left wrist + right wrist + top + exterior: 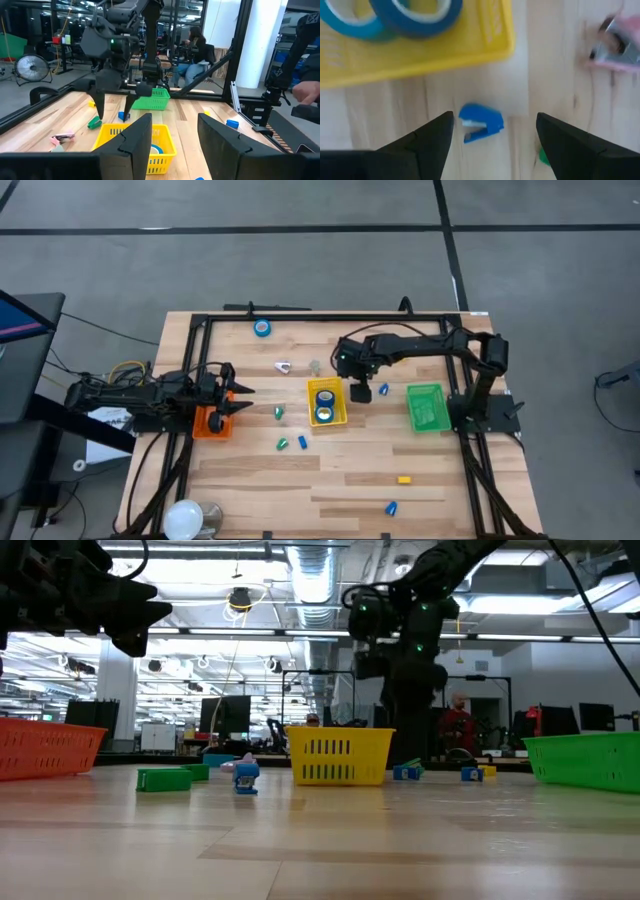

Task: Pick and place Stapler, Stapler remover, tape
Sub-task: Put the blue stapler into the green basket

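Item: right gripper (492, 132), fingers spread wide and empty, poised over small blue blocky stapler on the wooden table (330, 480), just beside yellow plastic basket (340, 418) holding two blue tape rolls (325, 405).

Left gripper (240, 393): partly open, empty, over orange basket (205, 425).

Risk: an off-centre closure may nudge the stapler away.

**Bright Lights Up High, Some Fuzzy Spots**

The room is bright. Long ceiling lights (300, 552) shine down and look very white in the low view. The wooden table (340, 470) is lit evenly from above, with only soft, small shadows. In the low view the near part of the table looks fuzzy. In the right wrist view everything is blurry, most of all the pink thing (615, 45) at the edge. The dark fingers (131, 142) look almost black.
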Robot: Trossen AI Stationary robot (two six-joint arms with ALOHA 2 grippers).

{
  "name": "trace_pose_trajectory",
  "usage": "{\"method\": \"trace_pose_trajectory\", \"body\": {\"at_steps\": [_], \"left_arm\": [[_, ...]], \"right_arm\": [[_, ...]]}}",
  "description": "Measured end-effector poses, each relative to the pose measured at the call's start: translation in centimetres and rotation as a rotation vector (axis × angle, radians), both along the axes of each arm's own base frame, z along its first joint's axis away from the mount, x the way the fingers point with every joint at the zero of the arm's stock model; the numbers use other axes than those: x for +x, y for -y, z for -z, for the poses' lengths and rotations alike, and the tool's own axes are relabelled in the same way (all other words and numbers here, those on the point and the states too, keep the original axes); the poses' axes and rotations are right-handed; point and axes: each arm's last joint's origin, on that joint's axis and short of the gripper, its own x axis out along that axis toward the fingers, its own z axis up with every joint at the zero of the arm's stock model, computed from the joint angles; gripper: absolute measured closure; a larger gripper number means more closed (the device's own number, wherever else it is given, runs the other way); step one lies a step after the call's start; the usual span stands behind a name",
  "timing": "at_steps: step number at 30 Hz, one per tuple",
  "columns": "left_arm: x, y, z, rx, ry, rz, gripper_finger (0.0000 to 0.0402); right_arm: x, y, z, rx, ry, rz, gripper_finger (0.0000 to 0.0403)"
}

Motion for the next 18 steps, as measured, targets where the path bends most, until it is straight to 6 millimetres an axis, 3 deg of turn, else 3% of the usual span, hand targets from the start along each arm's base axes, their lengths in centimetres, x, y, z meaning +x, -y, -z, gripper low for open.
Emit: {"method": "trace_pose_trajectory", "body": {"at_steps": [5,18], "left_arm": [[0.00,0.00,-0.01,0.000,0.001,0.000,0.0252],[0.00,0.00,-0.06,0.000,0.006,0.000,0.0252]], "right_arm": [[-0.62,-0.41,1.07,-0.011,-0.038,-0.004,0.0126],[-0.20,-0.69,1.05,-0.034,-0.002,0.033,0.0126]]}}
